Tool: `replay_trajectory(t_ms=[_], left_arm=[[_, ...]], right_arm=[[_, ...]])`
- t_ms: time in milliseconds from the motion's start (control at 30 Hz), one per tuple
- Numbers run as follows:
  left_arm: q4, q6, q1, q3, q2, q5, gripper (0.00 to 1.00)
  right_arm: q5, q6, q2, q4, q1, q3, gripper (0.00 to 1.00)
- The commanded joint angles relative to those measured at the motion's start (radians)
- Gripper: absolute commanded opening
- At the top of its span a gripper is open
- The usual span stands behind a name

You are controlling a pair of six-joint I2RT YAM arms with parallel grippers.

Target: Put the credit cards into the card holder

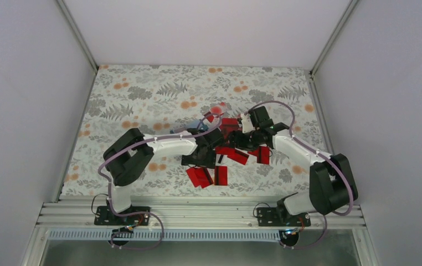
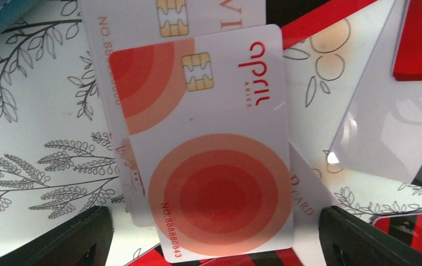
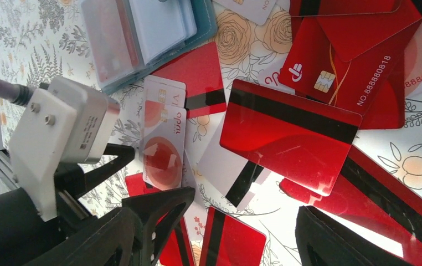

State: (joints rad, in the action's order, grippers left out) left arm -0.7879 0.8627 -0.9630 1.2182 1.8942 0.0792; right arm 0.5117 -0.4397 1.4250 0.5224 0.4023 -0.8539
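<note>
Hovering above a pale card, the left gripper held its jaws wide apart. The right gripper was likewise spread over red credit cards, the card holder lying beside them.

red black-striped credit cards, teal card holder, white floral table

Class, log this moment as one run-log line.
left tool: open over pale card | right tool: open over red cards | card holder: lying open
</note>
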Motion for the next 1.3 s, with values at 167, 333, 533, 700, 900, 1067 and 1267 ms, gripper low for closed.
replay_trajectory(t_ms=[167, 333, 533, 700, 900, 1067, 1267], left_arm=[[-0.025, 0.048, -0.010, 0.014, 0.104, 0.050, 0.77], [-0.008, 0.048, -0.010, -0.020, 0.113, 0.060, 0.67], [0.015, 0.050, -0.008, -0.051, 0.102, 0.065, 0.58], [0.019, 0.054, -0.008, -0.058, 0.048, 0.076, 0.56], [0.066, 0.051, -0.008, -0.092, -0.083, 0.082, 0.55], [0.084, 0.034, -0.008, -0.109, -0.164, 0.086, 0.56], [0.106, 0.003, -0.008, -0.114, -0.235, 0.074, 0.56]], right_arm=[[0.002, 0.012, -0.071, 0.001, -0.012, 0.046, 0.74], [0.003, 0.008, -0.084, -0.004, -0.015, 0.059, 0.74], [0.005, 0.007, -0.088, -0.006, -0.016, 0.062, 0.74], [0.008, 0.003, -0.087, -0.005, -0.019, 0.056, 0.74], [0.005, -0.010, -0.090, -0.004, -0.020, 0.030, 0.74], [0.027, -0.022, -0.083, -0.002, -0.020, 0.006, 0.75], [0.136, -0.080, -0.077, -0.060, -0.017, 0.014, 0.74]])
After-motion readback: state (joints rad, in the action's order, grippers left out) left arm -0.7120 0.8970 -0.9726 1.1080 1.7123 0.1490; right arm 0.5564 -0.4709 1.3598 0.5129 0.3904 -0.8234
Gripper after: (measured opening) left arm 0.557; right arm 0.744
